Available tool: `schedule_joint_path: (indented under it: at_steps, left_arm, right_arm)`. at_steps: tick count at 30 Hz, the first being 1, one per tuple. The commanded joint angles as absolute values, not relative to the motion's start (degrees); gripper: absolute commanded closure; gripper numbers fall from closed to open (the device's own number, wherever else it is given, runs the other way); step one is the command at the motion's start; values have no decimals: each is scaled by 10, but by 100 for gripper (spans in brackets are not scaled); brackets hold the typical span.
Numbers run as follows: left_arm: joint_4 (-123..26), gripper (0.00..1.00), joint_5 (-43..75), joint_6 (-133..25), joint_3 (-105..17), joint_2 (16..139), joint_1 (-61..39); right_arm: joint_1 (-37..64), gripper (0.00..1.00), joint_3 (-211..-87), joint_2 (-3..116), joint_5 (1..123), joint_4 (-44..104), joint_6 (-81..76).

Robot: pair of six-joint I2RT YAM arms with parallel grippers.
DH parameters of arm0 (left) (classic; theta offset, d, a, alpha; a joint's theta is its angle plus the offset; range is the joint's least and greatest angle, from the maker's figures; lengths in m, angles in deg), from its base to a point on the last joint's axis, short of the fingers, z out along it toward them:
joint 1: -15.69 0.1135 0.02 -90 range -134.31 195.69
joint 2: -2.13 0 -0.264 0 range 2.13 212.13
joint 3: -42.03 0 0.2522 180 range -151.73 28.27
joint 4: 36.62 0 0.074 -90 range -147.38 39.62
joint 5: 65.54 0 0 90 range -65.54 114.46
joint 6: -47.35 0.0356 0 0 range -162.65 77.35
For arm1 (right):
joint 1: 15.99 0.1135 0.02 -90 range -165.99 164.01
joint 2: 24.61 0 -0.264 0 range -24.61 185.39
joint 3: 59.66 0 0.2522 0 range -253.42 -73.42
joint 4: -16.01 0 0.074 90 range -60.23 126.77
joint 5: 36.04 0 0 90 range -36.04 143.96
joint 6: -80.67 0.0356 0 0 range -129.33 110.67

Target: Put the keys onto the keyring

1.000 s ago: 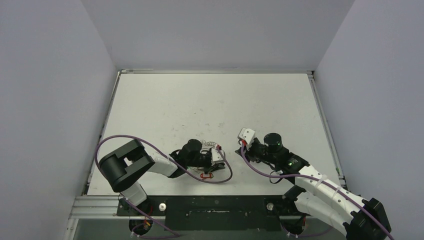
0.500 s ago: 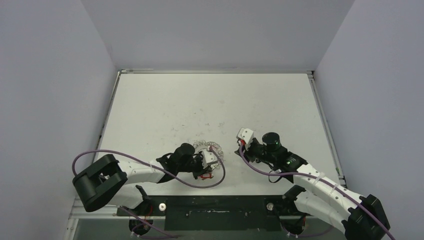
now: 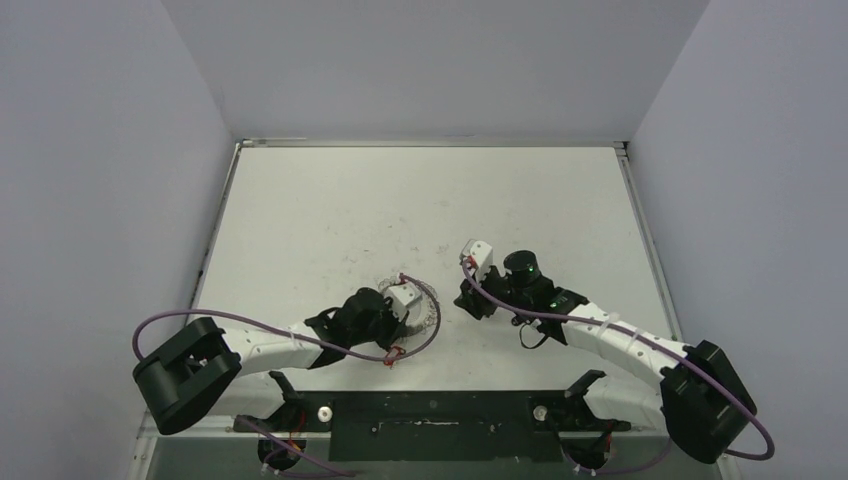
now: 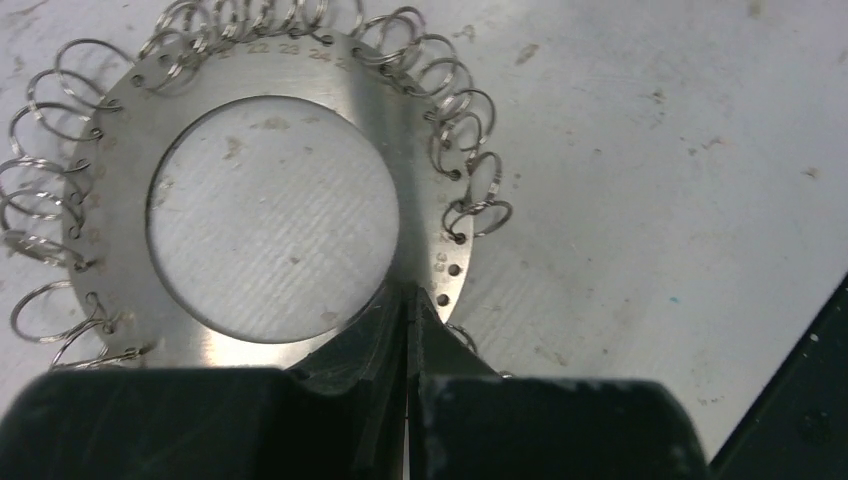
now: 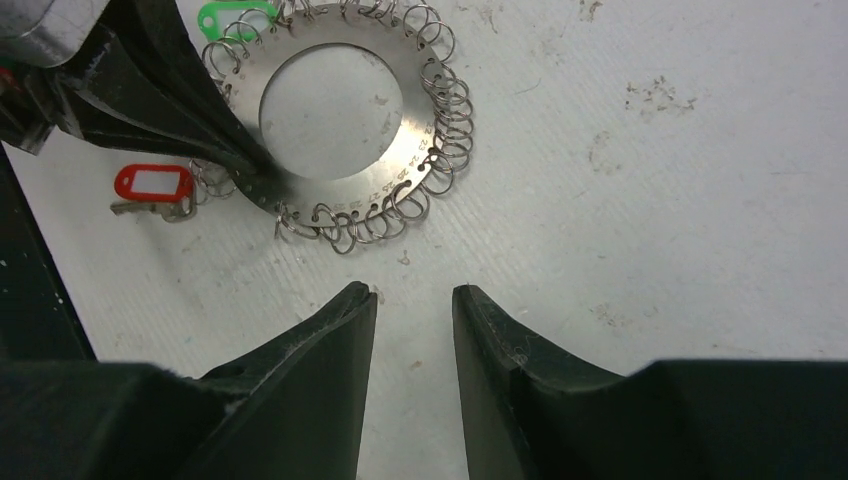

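Left wrist shows left tool (image 4: 408, 302) clamping keyring (image 4: 110, 210) rim; right tool (image 5: 412, 293) gapes nearby.

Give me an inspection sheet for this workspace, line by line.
surface: white table, scuffed and speckled.
job's things: flat metal keyring lying flat, wire rings around its rim, green tag at its edge; silver key on a red tag beside it.
clutter: none seen.
claws: left claw closed, tips at the keyring's band; right claw open, empty, short of the keyring.
cables: purple cables loop along both arms.
surroundings: plain grey walls.
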State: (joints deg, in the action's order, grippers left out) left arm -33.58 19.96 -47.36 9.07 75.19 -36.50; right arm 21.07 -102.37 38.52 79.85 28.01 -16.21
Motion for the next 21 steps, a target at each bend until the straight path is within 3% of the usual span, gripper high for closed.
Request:
schedule_joint_path:
  at_steps: [1, 10, 14, 21]
  left_arm:
    - [-380, 100, 283, -531, 72, 745, -352]
    - [-420, 100, 319, -560, 77, 645, -337]
    - [-453, 74, 313, -591, 70, 606, -308]
    - [-499, 57, 254, -625, 53, 573, -228]
  right_arm:
    - [216, 65, -1054, 429, 816, 205, -60]
    - [259, 65, -1047, 506, 804, 116, -20]
    - [276, 64, -1052, 563, 804, 73, 8]
    - [317, 65, -1079, 653, 815, 48, 57]
